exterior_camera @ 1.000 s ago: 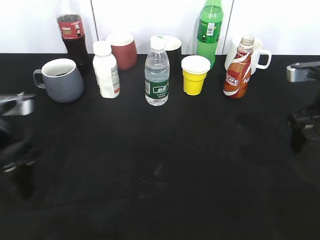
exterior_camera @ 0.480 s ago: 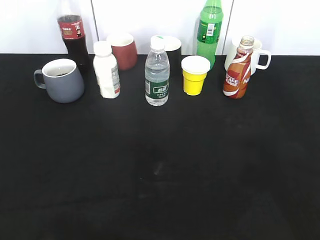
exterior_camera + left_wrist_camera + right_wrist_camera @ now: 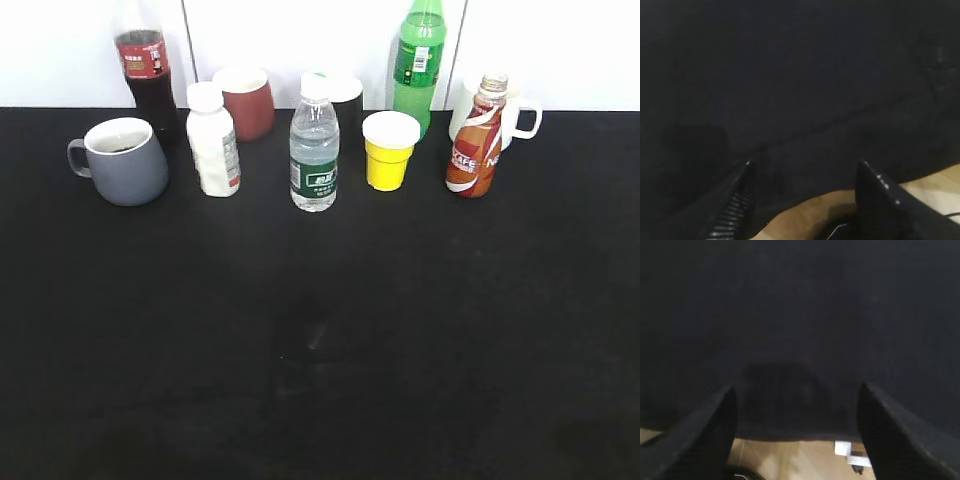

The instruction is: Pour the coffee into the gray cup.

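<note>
Black, matte cloth over the desk [image 3: 320, 330], with pale wood showing past its edge at the bottom of both wrist views. Along the top of the exterior frame, a row of containers. At upper right, the coffee [image 3: 476, 137]: small curvy bottle of brown liquid, narrow neck, swirl label in red, brown and white, upright, just in front of a glossy white mug [image 3: 514, 116] that is partly hidden behind it. At upper left, the gray cup [image 3: 124, 161]: rounded, matte blue-gray, loop handle toward the left edge, pale inside, upright and well apart from the coffee. Between them: white plastic bottle [image 3: 213, 139], dark red cup [image 3: 247, 101], clear ribbed water bottle [image 3: 314, 144], yellow cup [image 3: 389, 149] with white rim, green bottle [image 3: 418, 62] cut off at the top edge. Behind the gray cup, a cola bottle [image 3: 143, 70], cap out of frame. Dark object behind the water bottle, hard to make out.

Left gripper [image 3: 805, 165]: jaws apart, dark and glossy, over bare cloth, holding nothing. Right gripper [image 3: 797, 392]: jaws likewise apart, blurred, empty. Neither visible in the exterior view.
</note>
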